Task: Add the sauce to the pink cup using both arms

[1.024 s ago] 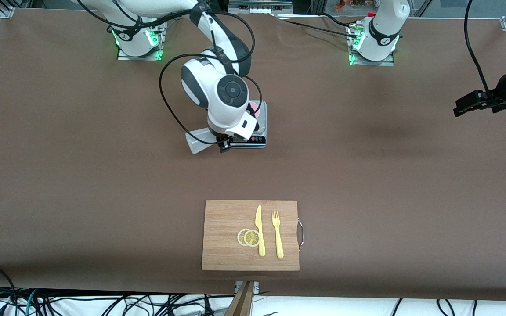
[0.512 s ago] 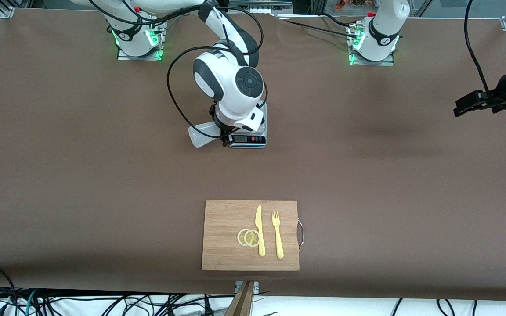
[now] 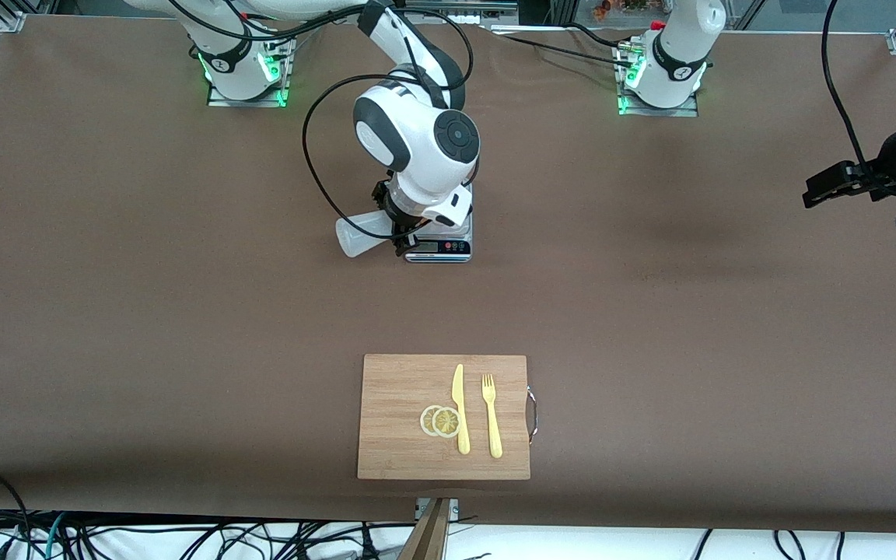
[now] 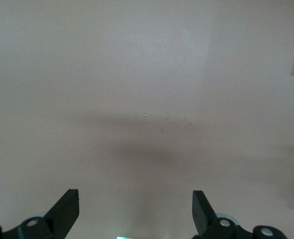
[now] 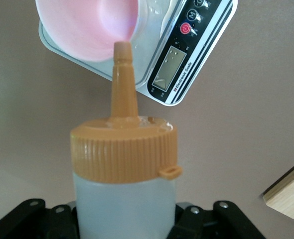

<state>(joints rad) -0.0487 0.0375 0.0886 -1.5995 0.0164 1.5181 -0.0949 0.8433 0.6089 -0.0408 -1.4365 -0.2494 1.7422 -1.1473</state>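
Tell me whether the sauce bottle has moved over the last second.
Yes. The sauce bottle, held shut in the right gripper, has shifted away from the front camera, along the scale, which has stayed put, toward the pink cup.

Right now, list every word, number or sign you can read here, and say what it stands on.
"Electronic Scale", faint: on the silver digital kitchen scale's front panel, below its blank display.
Button symbols on that panel: an "M", and a power sign on the red button.
White frosted squeeze bottle with orange cap: no text.
Pale pink plastic cup: none.

My bottle (image 5: 124, 201) is frosted, translucent plastic with a ribbed orange cap (image 5: 123, 155). The pink cup (image 5: 87, 27) looks smooth and glossy, the table (image 3: 183, 327) matt brown, the board (image 3: 401, 435) pale grained wood.
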